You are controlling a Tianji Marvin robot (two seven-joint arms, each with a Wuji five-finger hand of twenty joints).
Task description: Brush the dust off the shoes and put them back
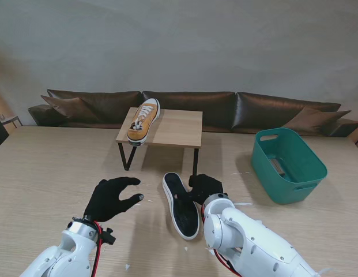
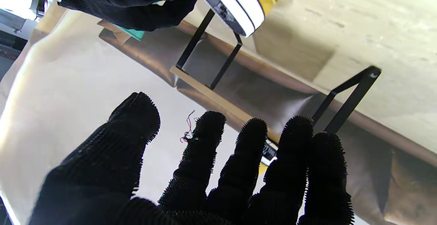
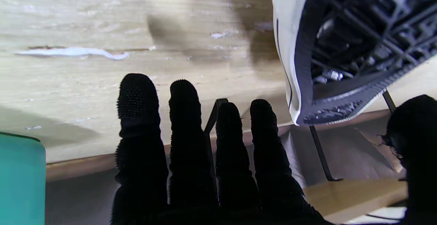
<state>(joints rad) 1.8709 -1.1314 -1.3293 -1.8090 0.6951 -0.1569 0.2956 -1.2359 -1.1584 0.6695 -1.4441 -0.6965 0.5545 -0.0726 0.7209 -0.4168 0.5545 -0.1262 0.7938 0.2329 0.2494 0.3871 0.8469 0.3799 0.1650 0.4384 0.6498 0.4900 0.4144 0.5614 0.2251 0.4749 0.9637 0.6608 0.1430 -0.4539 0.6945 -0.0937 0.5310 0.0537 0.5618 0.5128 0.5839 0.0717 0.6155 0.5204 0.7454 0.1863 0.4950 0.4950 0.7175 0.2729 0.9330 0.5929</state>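
One yellow sneaker [image 1: 143,120] rests on a low wooden shelf [image 1: 176,131] farther from me. The second shoe [image 1: 180,206] lies sole up on the table, its black sole and white rim showing [image 3: 341,47] [image 2: 235,10]. My right hand [image 1: 206,187] sits at that shoe's far right edge. In its wrist view the fingers [image 3: 191,126] are straight and the thumb [image 3: 416,143] stands apart, with the shoe's end between thumb and forefinger and no grip visible. My left hand [image 1: 112,198] hovers open to the shoe's left, fingers spread [image 2: 205,170], touching nothing.
A teal basket [image 1: 288,164] stands at the right, its rim also in the right wrist view [image 3: 20,177]. The shelf's black metal legs [image 2: 208,51] stand just beyond the shoe. White scraps lie scattered on the table. A brown sofa runs behind it.
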